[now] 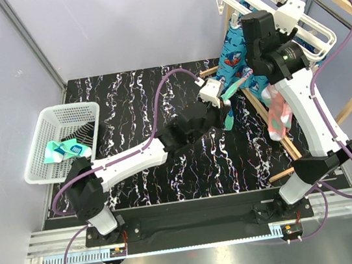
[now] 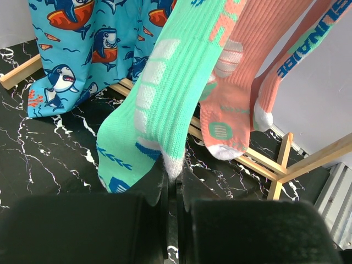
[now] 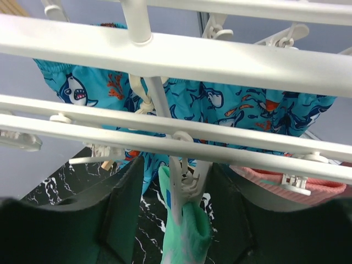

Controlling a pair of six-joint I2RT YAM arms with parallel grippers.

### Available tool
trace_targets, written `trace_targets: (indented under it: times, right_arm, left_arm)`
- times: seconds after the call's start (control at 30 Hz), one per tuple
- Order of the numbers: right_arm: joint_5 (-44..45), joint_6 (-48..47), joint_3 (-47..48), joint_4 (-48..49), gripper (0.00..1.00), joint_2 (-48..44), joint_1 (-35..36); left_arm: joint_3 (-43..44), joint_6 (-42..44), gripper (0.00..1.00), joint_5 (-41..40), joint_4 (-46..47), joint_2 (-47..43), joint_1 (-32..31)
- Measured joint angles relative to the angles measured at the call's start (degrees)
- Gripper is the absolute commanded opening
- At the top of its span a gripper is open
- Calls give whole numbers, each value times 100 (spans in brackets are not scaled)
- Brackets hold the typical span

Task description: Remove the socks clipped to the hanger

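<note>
Mint-green sock (image 2: 165,104): left hand (image 2: 171,190) pinches its heel; right hand (image 3: 175,209), jaws apart, straddles clip (image 3: 186,177). Squeeze squarely, then pull down.

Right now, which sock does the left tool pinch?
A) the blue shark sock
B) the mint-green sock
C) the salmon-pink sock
B: in the left wrist view, the left tool is shut on the white heel of the mint-green sock.

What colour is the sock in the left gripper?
Mint green sock with white heel; left wrist view.
</note>
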Motion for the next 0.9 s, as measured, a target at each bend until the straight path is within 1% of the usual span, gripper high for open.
trace_targets:
  times: [0.17,0.27,0.3,0.4,0.43,0.5,0.9]
  right_arm:
    - [4,-127,-15,205,46,-24,-61]
    - [4,-181,-22,284,36,-39,-74]
    - [2,-197,-26,297,28,-46,-83]
    - [0,-273,-83,376,21,-61,-107]
    - [-2,-297,-96,411,11,-61,-109]
    - [-2,-319,-107,446,0,-61,-114]
    - [-24,-437,-260,577,0,-175,-114]
  left_arm:
    - [0,-13,0,11,2,0,0]
    - [0,-26,0,17,2,0,0]
    - [0,-31,0,17,2,0,0]
    - [0,-37,0,17,0,0,0]
    - [0,-37,0,17,-2,0,0]
    - [0,-37,0,17,-2,0,0]
    - [0,-55,0,15,-4,0,0]
